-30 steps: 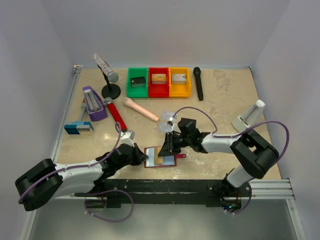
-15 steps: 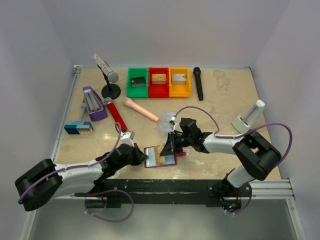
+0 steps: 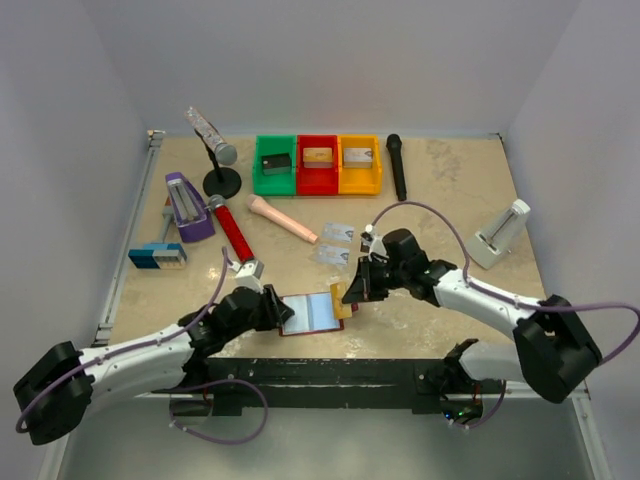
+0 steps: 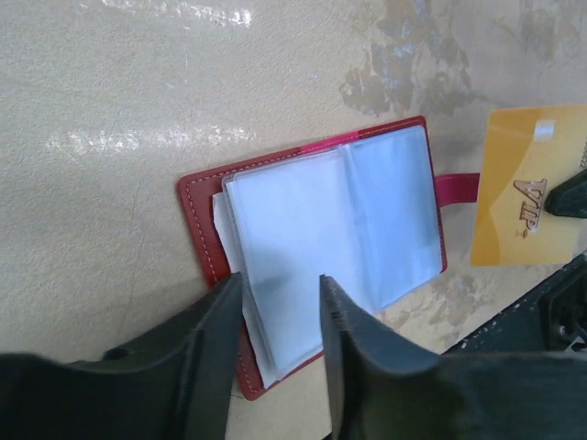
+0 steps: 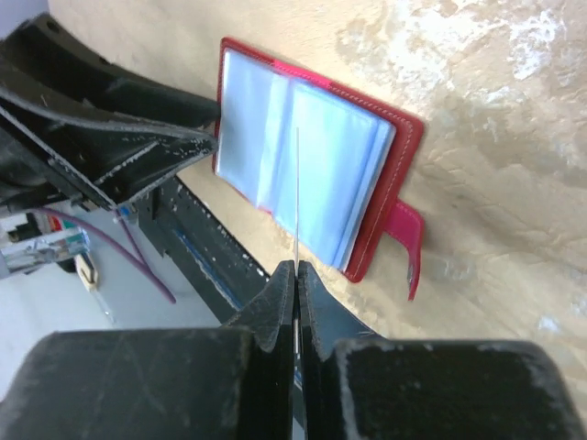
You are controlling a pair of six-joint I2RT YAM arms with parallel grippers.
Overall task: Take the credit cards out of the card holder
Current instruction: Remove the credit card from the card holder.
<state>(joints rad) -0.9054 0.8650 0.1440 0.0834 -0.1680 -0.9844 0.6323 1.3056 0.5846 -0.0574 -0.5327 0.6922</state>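
What we see at the far side
We count a green bin, red bin and yellow bin in a row, a black microphone just right of them, and a red microphone lying further left.

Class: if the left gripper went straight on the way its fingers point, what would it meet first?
Probably the card holder, its clear pockets open just ahead of the left gripper; depth is unclear.

"VIP" on the gold card
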